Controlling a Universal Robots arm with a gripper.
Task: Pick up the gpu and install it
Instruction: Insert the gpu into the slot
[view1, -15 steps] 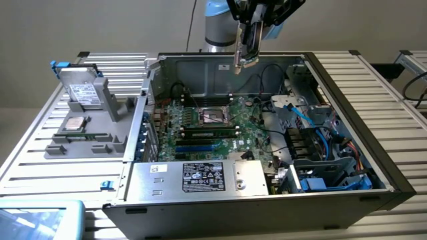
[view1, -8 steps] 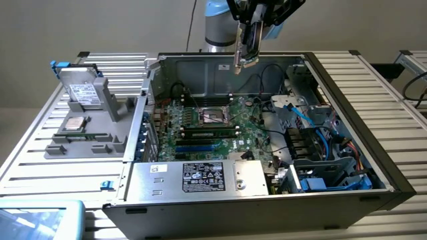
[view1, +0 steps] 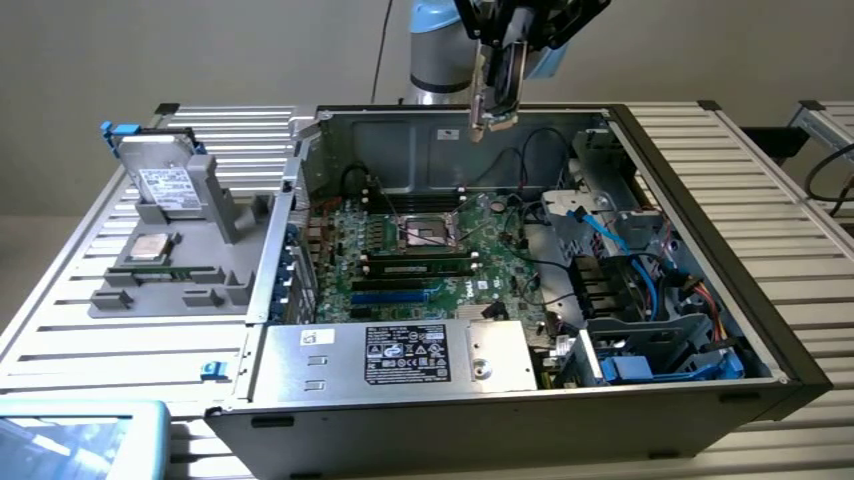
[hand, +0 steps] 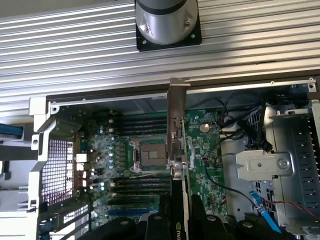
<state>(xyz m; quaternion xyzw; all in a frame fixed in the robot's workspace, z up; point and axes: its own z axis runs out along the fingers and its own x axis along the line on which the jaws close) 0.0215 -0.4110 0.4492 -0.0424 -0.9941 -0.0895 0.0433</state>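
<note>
Hand (hand: 179, 229): part-closed, clamped on the gpu (hand: 177, 120);
Gpu: edge-on, high over the open case (view1: 400, 150), above the motherboard (view1: 497, 250);
Risk: a tilted card could miss its slot or snag cables (hand: 245, 125)

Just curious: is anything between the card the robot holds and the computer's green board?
Nothing; in the exterior view, bare air separates the gpu from the motherboard.
</note>
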